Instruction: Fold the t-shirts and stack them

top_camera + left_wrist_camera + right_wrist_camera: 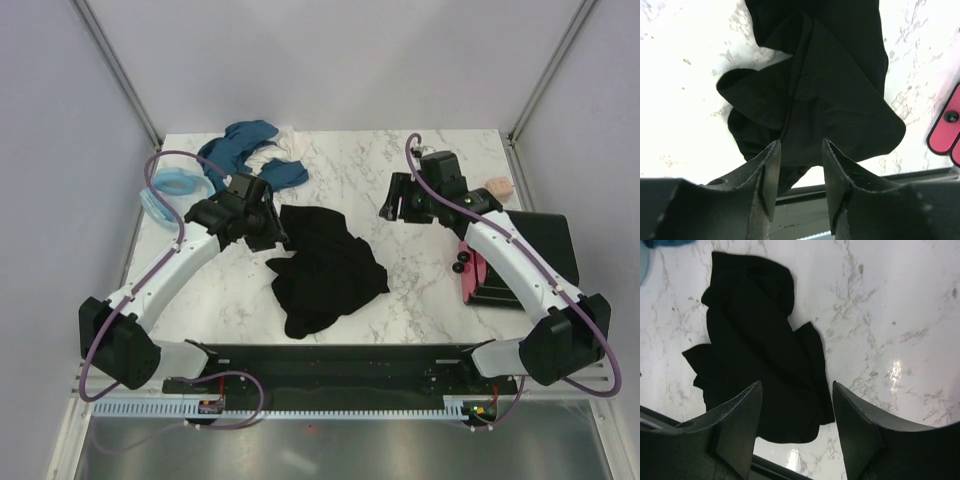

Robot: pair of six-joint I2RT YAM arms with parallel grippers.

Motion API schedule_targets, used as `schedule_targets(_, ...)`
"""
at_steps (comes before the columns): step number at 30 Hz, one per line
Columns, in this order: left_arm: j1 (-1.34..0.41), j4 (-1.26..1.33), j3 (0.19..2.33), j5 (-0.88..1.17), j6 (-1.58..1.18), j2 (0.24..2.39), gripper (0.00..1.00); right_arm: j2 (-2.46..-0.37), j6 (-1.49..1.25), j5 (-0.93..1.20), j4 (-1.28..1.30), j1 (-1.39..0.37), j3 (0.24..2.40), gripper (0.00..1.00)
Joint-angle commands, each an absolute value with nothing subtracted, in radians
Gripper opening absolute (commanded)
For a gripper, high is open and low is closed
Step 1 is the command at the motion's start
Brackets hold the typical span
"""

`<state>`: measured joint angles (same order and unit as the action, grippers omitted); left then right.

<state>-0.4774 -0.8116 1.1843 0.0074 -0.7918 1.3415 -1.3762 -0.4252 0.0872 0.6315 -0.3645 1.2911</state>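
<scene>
left tool (801, 143) stands partly parted, gripping nothing; the crumpled black t-shirt (325, 270) lies on the surface (420, 290) just ahead of its tips. right tool (796, 385) gapes wide, empty, shirt ahead-left.

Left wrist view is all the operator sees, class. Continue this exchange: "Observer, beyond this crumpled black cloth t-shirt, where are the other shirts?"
Observer: A heap of teal-blue and white cloth t-shirts lies at the white marble table's far left corner.
Operator: Is the other arm holding anything?
Observer: No; the right gripper hangs open and empty, right of the black t-shirt.
Operator: Anything else over there?
Observer: A small pinkish-beige block sits near the far right edge.
</scene>
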Motion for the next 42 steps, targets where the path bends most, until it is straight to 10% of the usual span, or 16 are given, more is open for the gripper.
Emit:
schedule_targets(1, -0.453, -0.821, 1.242, -0.087, -0.798, 1.282, 0.48, -1.322, -0.476, 0.147, 0.552, -0.377, 1.209, 0.66)
schedule_targets(32, -0.439, -0.844, 1.186, -0.046, -0.818, 1.290, 0.47, -1.460, -0.575, 0.262, 0.631, -0.551, 0.945, 0.64)
schedule_targets(38, -0.439, -0.845, 1.177, -0.054, -0.816, 1.278, 0.46, -1.554, -0.569, 0.203, 0.655, -0.623, 1.083, 0.03)
schedule_targets(42, -0.439, -0.845, 1.167, -0.067, -0.808, 1.270, 0.47, -1.529, -0.566, 0.183, 0.686, -0.640, 1.182, 0.00)
